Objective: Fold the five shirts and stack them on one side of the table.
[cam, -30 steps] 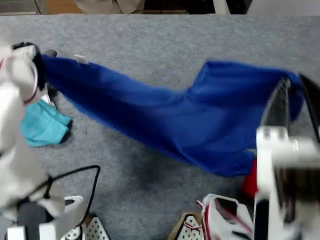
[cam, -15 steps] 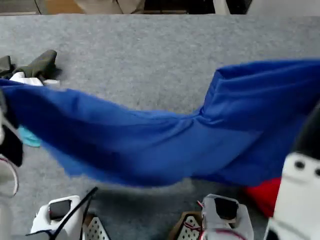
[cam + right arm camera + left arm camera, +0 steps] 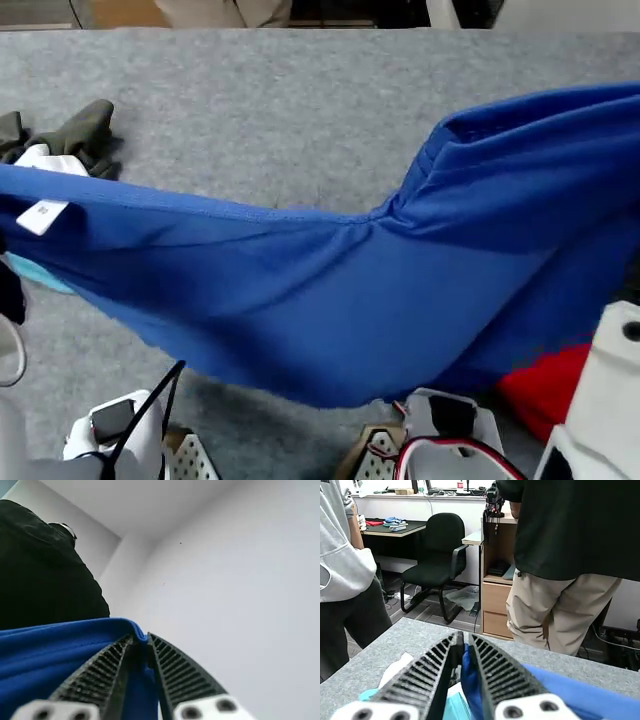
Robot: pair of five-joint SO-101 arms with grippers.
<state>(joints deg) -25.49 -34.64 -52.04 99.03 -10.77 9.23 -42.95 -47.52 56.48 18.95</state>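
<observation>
From where I stand, the open ground is the far half of the table (image 3: 260, 90): bare grey felt from about eleven o'clock round to one. Across the middle, the blue shirt (image 3: 330, 290) is stretched like a curtain from nine o'clock to three. The left gripper (image 3: 464, 639) and the right gripper (image 3: 141, 639) pinch its ends, so it bars any straight path from the near side. An olive garment (image 3: 85, 130) lies at ten o'clock. A teal garment (image 3: 30, 272) pokes out under the shirt at nine, and a red shirt (image 3: 550, 385) sits at five. One arm base (image 3: 115, 430) stands at seven and another arm base (image 3: 450, 420) at six, with a strip of felt between them.
</observation>
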